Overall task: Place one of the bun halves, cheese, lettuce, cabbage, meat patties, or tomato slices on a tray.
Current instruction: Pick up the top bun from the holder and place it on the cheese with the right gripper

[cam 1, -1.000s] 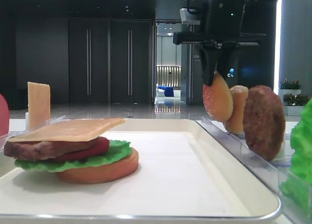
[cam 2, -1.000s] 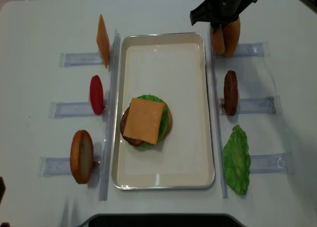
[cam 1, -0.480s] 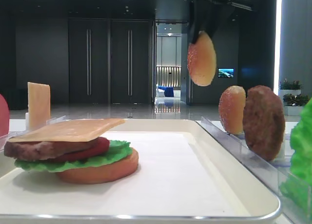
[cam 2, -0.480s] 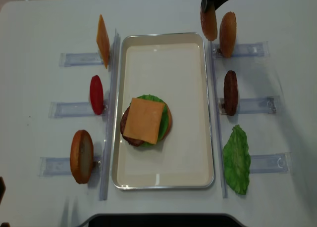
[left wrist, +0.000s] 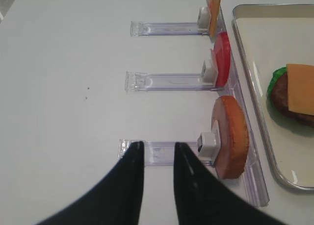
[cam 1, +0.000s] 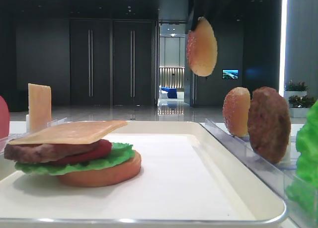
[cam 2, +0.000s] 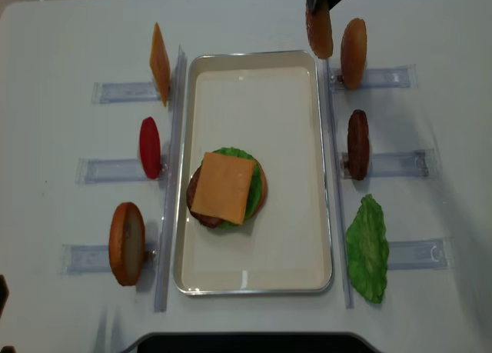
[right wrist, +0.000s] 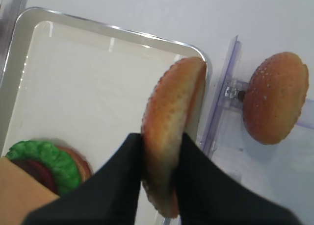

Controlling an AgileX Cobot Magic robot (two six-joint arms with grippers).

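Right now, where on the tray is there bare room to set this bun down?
The tray is bare from its far rim to the stacked burger, and again between the burger and the near rim. The strip left of the burger is tight, but there is wide bare room to its right. The right gripper holds the top bun upright.

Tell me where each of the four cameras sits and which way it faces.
Low exterior view: tray level, facing a dark hall; right gripper hangs a top bun overhead.
Overhead view: straight down on the table; gripper at top edge.
Right wrist: looks down past its jaws, shut on the bun.
Left wrist: looks down at the left racks; left gripper open.
All four show the stacked burger.
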